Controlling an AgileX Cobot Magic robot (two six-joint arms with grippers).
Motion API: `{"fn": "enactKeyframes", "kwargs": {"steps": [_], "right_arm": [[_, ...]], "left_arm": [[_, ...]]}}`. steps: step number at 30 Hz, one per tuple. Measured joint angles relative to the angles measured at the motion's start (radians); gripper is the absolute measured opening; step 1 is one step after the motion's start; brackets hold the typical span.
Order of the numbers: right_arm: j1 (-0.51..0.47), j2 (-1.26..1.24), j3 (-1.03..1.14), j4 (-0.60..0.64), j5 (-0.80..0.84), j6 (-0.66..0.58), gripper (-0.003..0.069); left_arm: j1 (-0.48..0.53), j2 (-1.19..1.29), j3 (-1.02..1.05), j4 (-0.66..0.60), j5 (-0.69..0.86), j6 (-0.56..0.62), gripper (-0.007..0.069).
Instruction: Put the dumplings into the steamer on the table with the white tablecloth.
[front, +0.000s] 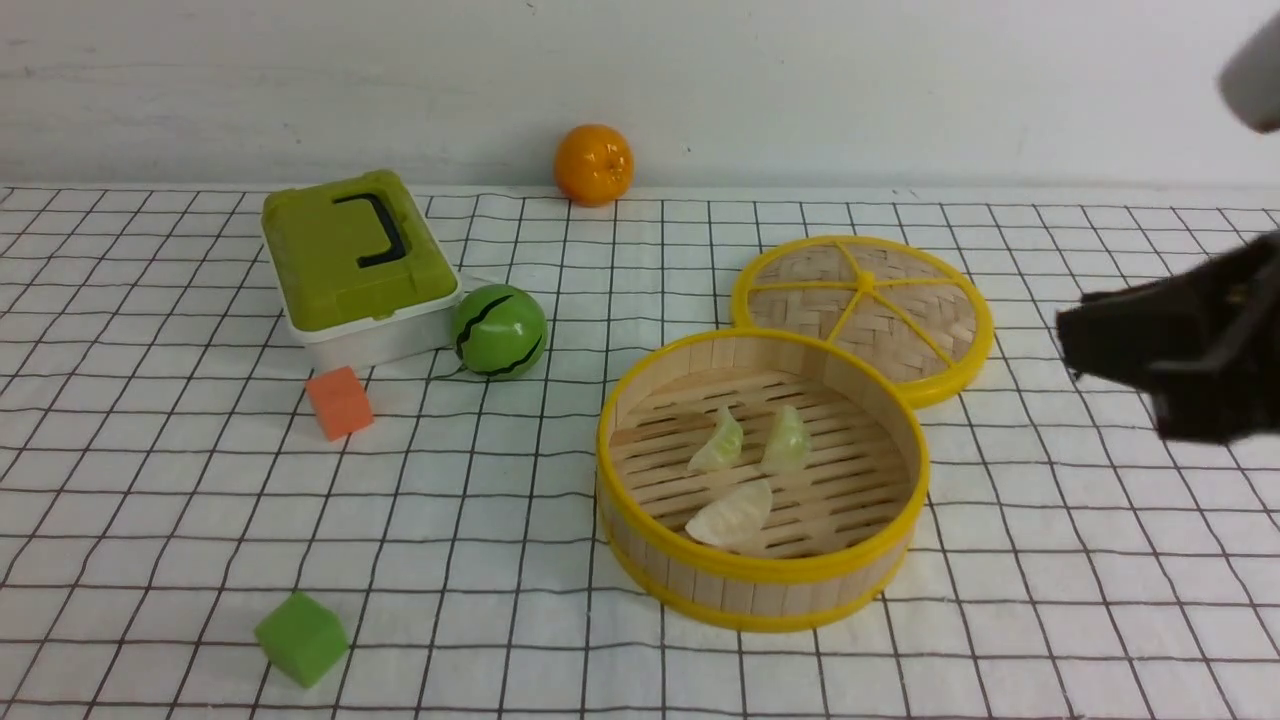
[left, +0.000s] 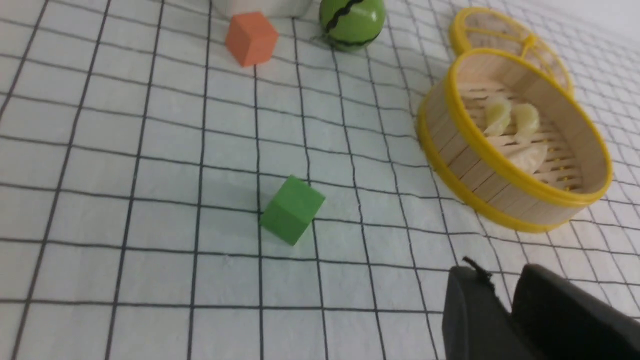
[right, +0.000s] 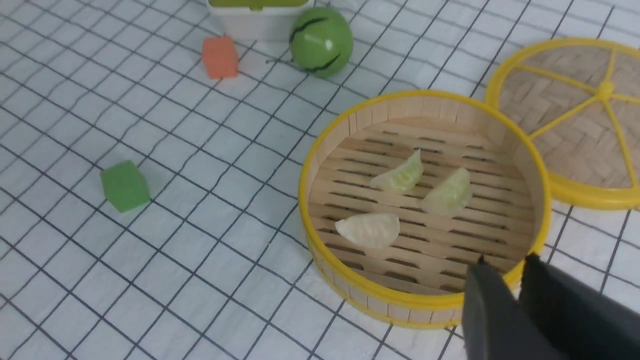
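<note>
The steamer (front: 700, 585) stands on the white grid tablecloth (front: 480, 520), right of centre. Three dumplings lie on its slatted floor: two pale green ones (front: 718, 443) (front: 787, 441) and a whitish one (front: 732, 517). They also show in the right wrist view (right: 400, 176) (right: 448, 195) (right: 369, 230). My right gripper (front: 1072, 335) hangs in the air to the right of the steamer, slightly open, closing and empty; in its wrist view (right: 505, 262) it is over the steamer's near rim (right: 400, 300). My left gripper (left: 492, 272) is partly open and empty above bare cloth, apart from the steamer (left: 470, 165).
The woven lid (front: 862, 305) lies flat, touching the steamer's far side. A green box (front: 350, 265), a watermelon ball (front: 498, 331) and an orange cube (front: 339, 402) sit at the left. An orange (front: 593, 164) is by the wall. A green cube (front: 301, 638) lies front left.
</note>
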Motion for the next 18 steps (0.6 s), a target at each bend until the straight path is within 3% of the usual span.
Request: {"fn": "enactKeyframes", "kwargs": {"steps": [6,18], "right_arm": [[0.0,-0.251,0.161,0.001,-0.14,-0.001,-0.0006],[0.0,-0.439,0.245,0.001,-0.199,-0.002,-0.001]], "left_arm": [[0.0,0.0,0.0,0.0,-0.01,-0.002,0.0114],[0.0,0.0,0.0,0.0,-0.01,-0.002,0.0127]]}}
